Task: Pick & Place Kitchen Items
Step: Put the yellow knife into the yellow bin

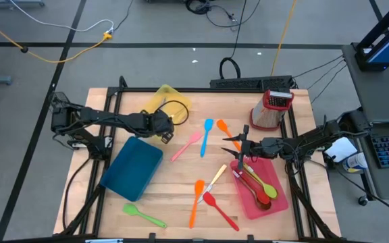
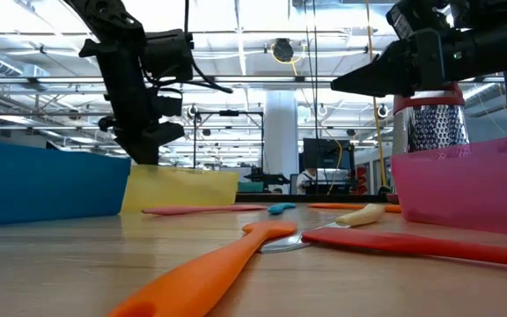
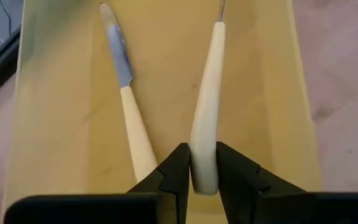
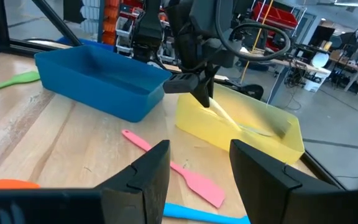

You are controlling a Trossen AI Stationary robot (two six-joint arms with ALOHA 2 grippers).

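On the counter (image 1: pixel 181 177), the yellow tray (image 1: pixel 159 98) sits upper centre. The left end effector (image 3: pixel 196 175) over it pinches 1 cream-handled knife (image 3: pixel 207 106). The right end effector (image 4: pixel 194 168), centre-right, is partly open, holding nothing.

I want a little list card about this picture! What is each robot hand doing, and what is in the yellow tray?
Left gripper: shut on a cream-handled knife, over the yellow tray
Inside the yellow tray: a second cream-handled knife lying flat
Right gripper: open, empty, above the table by the pink tray
Blue tray: looks empty
Loose on table: pink spatula, blue spatula, green spatula
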